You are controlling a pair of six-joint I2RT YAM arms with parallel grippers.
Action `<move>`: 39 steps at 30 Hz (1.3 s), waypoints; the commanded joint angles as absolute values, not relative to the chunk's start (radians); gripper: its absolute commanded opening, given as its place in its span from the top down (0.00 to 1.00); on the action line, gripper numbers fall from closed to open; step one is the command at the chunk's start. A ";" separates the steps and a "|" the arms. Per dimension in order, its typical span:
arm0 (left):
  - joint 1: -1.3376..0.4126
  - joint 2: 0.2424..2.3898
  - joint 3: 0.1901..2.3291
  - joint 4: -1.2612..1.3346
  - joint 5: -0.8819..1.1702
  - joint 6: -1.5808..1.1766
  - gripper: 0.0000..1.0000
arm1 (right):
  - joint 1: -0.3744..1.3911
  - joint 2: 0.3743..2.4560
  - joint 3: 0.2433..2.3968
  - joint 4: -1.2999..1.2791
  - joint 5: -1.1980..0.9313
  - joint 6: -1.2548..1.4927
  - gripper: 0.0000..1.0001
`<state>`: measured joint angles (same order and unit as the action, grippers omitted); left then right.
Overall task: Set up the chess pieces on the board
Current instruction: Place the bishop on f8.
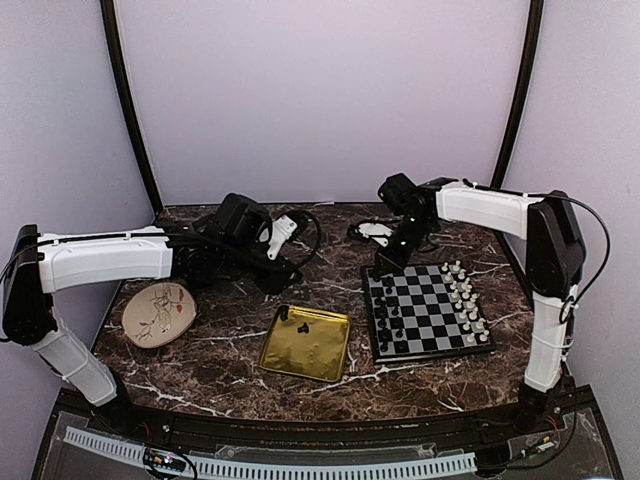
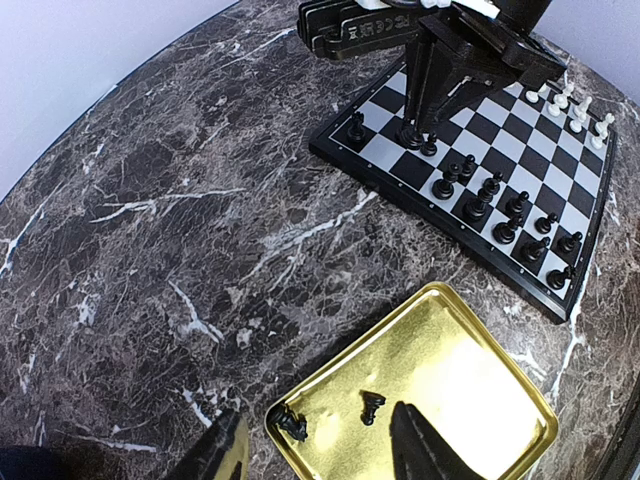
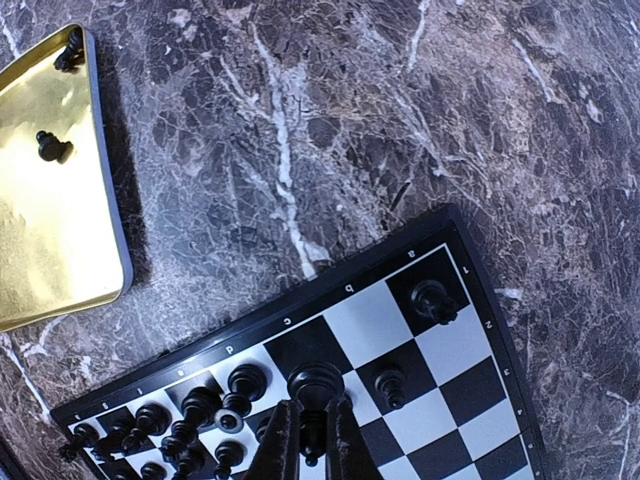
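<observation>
The right fingers (image 3: 283, 455) are pinched shut on a black piece (image 3: 315, 385) near the board (image 1: 425, 310)'s far-left corner, with other chess pieces (image 2: 480, 200) crowding close. The left fingers (image 2: 225, 452), half open and empty, straddle the gold tray (image 2: 470, 400)'s corner. A strip of marble surface (image 2: 150, 250) separates tray and board.

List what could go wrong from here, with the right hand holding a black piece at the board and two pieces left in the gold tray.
1. The right hand grips a black piece among crowded pieces; lowering it or pulling away could topple the neighbouring piece.
2. One tray piece sits tight in the corner of the gold tray, so the open left hand above may strike the rim or push it instead of grasping it.
</observation>
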<state>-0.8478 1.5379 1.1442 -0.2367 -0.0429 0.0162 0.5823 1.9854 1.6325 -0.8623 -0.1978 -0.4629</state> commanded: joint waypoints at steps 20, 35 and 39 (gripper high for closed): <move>-0.847 1.544 1.157 -0.273 -0.037 0.031 0.49 | 0.613 2.099 1.693 -0.923 -0.191 -0.473 0.94; -0.847 1.559 1.162 -0.282 -0.037 0.037 0.49 | 0.613 2.116 1.704 -0.915 -0.171 -0.461 0.79; -0.847 1.567 1.163 -0.282 -0.038 0.038 0.49 | 0.611 2.091 1.718 -0.923 -0.178 -0.458 0.77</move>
<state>-0.8478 1.5631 1.1442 -0.2615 -0.0422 0.0242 0.6033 2.1059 1.6775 -0.9176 -0.1787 -0.4675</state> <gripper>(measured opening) 0.506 0.223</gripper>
